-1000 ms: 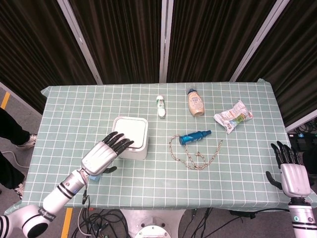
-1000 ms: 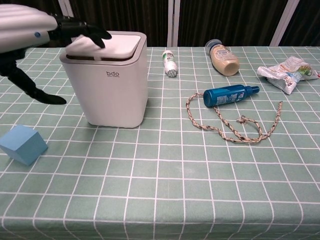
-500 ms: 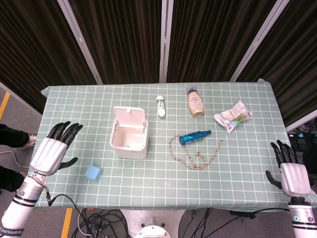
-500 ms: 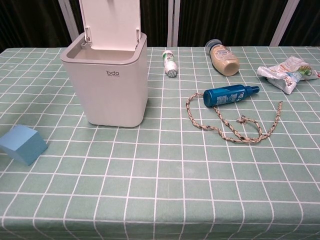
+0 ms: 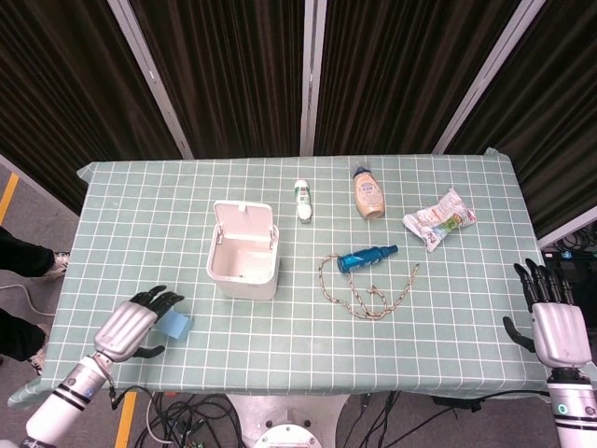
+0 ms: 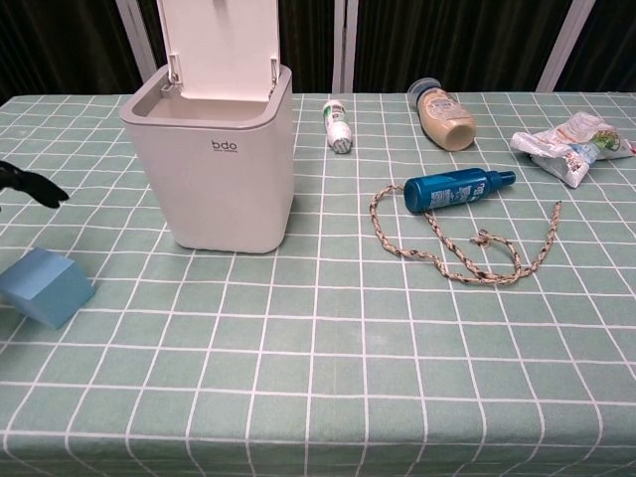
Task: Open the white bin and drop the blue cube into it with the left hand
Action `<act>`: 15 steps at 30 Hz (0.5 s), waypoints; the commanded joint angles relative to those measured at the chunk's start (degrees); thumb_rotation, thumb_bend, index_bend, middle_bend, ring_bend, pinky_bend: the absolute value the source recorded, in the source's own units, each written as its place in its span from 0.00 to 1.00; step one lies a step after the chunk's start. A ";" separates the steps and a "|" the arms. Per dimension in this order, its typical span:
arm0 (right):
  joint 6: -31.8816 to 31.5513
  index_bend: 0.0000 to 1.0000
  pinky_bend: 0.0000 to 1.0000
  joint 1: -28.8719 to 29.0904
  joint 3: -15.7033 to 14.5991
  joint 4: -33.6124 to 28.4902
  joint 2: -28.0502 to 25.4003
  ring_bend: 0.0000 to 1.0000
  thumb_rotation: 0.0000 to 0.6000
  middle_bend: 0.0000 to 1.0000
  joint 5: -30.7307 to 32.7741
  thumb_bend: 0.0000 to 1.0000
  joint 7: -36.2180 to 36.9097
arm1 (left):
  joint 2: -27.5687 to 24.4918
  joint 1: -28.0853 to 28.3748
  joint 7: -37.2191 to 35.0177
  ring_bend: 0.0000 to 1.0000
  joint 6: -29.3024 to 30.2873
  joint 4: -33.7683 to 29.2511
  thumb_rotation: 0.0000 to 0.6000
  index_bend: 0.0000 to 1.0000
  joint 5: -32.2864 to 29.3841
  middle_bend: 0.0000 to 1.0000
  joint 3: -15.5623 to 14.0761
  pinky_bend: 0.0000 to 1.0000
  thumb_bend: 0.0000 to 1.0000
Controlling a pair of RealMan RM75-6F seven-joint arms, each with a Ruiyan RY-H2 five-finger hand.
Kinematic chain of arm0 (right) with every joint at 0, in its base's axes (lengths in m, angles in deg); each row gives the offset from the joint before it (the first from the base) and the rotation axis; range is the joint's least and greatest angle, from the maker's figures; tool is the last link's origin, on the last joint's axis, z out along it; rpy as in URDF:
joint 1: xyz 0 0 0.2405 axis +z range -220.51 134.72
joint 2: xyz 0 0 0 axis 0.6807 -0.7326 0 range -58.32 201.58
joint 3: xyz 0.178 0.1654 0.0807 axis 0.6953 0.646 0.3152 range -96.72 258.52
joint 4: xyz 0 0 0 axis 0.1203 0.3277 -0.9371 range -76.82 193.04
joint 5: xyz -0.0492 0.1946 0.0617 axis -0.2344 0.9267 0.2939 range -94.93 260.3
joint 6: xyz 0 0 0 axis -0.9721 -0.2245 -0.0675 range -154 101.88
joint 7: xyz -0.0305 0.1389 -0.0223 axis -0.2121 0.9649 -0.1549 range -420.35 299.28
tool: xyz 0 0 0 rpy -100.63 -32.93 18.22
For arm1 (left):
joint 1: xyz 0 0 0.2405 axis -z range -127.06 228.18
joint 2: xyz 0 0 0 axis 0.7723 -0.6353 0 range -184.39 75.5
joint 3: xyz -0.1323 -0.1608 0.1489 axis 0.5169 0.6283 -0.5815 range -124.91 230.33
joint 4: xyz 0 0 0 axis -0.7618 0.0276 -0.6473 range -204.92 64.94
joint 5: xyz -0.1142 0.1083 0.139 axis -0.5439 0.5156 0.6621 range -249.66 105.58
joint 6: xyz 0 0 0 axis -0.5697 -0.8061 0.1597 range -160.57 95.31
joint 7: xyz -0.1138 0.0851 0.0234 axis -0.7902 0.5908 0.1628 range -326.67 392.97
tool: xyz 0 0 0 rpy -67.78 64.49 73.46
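We take the white bin [image 5: 244, 250] as our landmark and read the scene from left to right. Farthest left of the bin, near the front edge of the table [image 5: 131, 201], we see the left hand [image 5: 131, 324] with its dark fingers [image 5: 160, 299] spread and reaching toward the blue cube [image 5: 177, 324]; the fingertips lie just over the cube's left edge, but we cannot tell whether they touch it. In the chest view only one dark fingertip [image 6: 32, 185] shows at the left border, above the cube [image 6: 45, 287]. The cube sits on the checked cloth to the front left of the bin, near it but apart from it.

The bin itself stands upright with its lid [image 6: 219, 45] swung up at the back, so we look straight into its hollow inside.

To the back right of the bin lies a small white bottle [image 5: 302, 200]. Right of the bin, a loop of rope [image 5: 366, 287] lies on the cloth, with a blue spray bottle [image 5: 367, 256] at its upper edge. Further back, a beige sauce bottle [image 5: 368, 193] lies on its side, and further right a crumpled wrapper [image 5: 438, 218]. Far right of the bin, over the table edge, we see the right hand [image 5: 553, 327], fingers [image 5: 536, 282] pointing up and slightly apart, holding nothing.
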 commanded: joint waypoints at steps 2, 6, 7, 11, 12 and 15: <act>0.32 0.00 0.00 0.01 -0.08 0.17 0.12 0.00 1.00 0.00 0.22 0.21 0.14 | 3.14 0.58 -0.61 0.12 -1.52 3.41 1.00 0.17 -0.38 0.20 -0.27 0.28 0.15; 0.59 0.00 0.00 0.09 -0.21 0.44 0.40 0.00 1.00 0.00 0.24 0.21 0.28 | 5.45 0.83 -2.00 0.12 -1.71 6.50 1.00 0.19 -0.37 0.20 0.03 0.28 0.17; 0.66 0.00 0.00 0.12 -0.22 0.49 0.43 0.00 1.00 0.00 0.26 0.21 0.30 | 5.76 0.96 -2.18 0.12 -1.87 7.00 1.00 0.20 -0.33 0.20 0.04 0.28 0.18; 0.86 0.00 0.00 0.17 -0.25 0.64 0.48 0.00 1.00 0.00 0.41 0.21 0.29 | 6.77 1.41 -1.97 0.16 -2.14 8.79 1.00 0.24 0.13 0.24 0.02 0.32 0.22; 0.90 0.00 0.00 0.18 -0.25 0.64 0.47 0.00 1.00 0.00 0.45 0.21 0.30 | 6.94 1.45 -2.05 0.18 -2.11 9.00 1.00 0.26 0.22 0.25 0.01 0.34 0.23; 1.12 0.00 0.00 0.21 -0.26 0.63 0.47 0.00 1.00 0.00 0.67 0.21 0.25 | 7.74 1.40 -2.06 0.22 -1.38 10.09 1.00 0.31 1.01 0.29 -0.12 0.39 0.26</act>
